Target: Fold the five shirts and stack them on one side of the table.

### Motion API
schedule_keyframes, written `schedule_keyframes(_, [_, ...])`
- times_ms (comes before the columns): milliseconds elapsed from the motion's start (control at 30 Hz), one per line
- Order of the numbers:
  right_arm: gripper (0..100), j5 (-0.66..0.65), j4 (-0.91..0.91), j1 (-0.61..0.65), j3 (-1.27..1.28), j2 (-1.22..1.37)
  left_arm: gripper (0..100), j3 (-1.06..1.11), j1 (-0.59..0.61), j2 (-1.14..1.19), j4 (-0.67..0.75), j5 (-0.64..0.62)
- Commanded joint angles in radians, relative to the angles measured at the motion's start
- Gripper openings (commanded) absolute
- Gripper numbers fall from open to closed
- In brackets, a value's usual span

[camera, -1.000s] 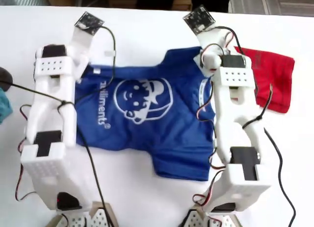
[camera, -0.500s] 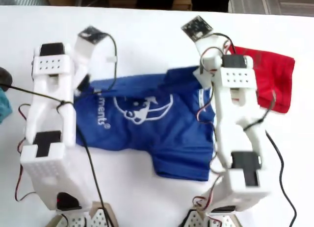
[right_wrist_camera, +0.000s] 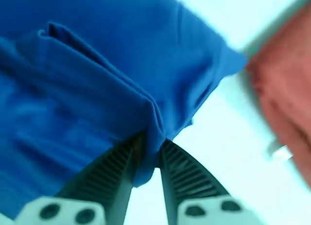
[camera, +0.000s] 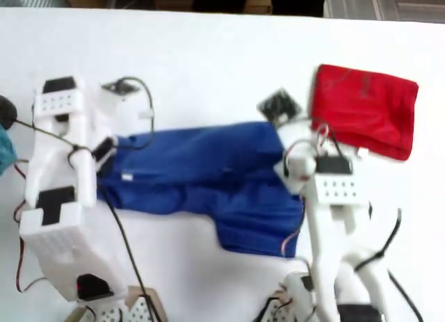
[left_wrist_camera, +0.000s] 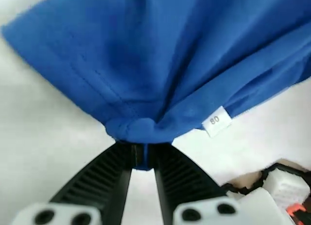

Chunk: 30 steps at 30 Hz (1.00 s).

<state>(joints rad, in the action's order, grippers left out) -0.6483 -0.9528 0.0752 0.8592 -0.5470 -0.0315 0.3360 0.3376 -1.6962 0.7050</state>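
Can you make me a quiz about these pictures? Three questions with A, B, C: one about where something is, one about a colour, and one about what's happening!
1. The folded red shirt lies on the table:
A) on the side of the right arm
B) on the left arm's side
C) hanging off the edge

2. The left end effector and right end effector hold the same thing. Its colour?
A) green
B) blue
C) yellow

3. The left end effector is:
A) open
B) shut on cloth
C) shut on a cable

Answers:
1 A, the high view shows it beside the right arm.
2 B, both wrist views show the blue shirt gripped.
3 B, its fingers pinch bunched blue cloth.
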Motion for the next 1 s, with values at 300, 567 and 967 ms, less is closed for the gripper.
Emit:
schedule_keyframes(300, [2.0, -0.002, -0.036, -0.010, 0.157, -0.193, 3, 0.242, 0.012, -0.057, 0.144, 0.012])
schedule_keyframes(567, [2.0, -0.002, -0.154, -0.007, 0.155, -0.415, 3, 0.163, 0.011, -0.058, 0.077, 0.005])
schedule_keyframes(967, [2.0, -0.005, -0.148, -0.007, 0.334, -0.475, 3, 0.194, 0.006, -0.046, 0.259, 0.003])
